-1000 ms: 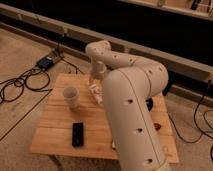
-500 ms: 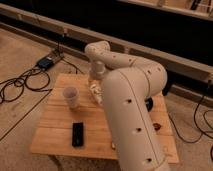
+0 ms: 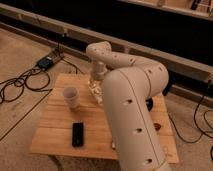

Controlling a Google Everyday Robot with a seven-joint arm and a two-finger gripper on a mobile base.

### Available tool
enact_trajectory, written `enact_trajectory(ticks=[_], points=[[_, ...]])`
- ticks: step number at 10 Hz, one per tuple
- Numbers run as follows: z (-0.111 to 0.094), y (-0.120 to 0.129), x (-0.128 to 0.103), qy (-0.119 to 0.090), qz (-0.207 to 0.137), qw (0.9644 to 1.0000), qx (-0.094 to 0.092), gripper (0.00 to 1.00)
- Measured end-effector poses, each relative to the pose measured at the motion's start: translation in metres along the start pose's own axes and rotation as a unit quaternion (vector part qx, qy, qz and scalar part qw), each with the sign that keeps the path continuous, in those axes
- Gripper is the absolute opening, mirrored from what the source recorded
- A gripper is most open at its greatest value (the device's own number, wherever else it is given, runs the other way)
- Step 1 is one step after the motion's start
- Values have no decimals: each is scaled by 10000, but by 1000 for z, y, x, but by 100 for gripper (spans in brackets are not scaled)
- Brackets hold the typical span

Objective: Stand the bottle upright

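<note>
The bottle (image 3: 94,90) is a small pale whitish shape on the wooden table (image 3: 55,135), right of the cup and directly under the gripper. Its pose is partly hidden by the arm, and I cannot tell whether it lies flat or tilts. My gripper (image 3: 95,85) hangs from the white arm (image 3: 131,107) at the table's far middle and points down onto the bottle. The arm's big near link covers the table's middle and right.
A white round cup (image 3: 70,97) stands upright left of the gripper. A flat black object (image 3: 77,134) lies near the front left. A small reddish thing (image 3: 157,126) sits at the right edge. Cables (image 3: 20,82) and a dark box (image 3: 47,62) lie on the floor to the left.
The gripper end has shifted very slightly; the pale bottle under it has not moved. The cup and the black object have not moved.
</note>
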Motion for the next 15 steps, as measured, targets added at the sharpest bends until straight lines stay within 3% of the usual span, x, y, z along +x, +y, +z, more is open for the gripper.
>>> enact_trajectory(ticks=[3,5,7,9,15], points=[[0,13,18,86,-420,9990,-128,65],[3,18,36,121,-1118,9935,-166,65],[7,18,49,190,-1470,9888,-171,65],[13,14,57,259,-1585,9869,-142,65],[35,2,65,516,-1519,9870,31,65]])
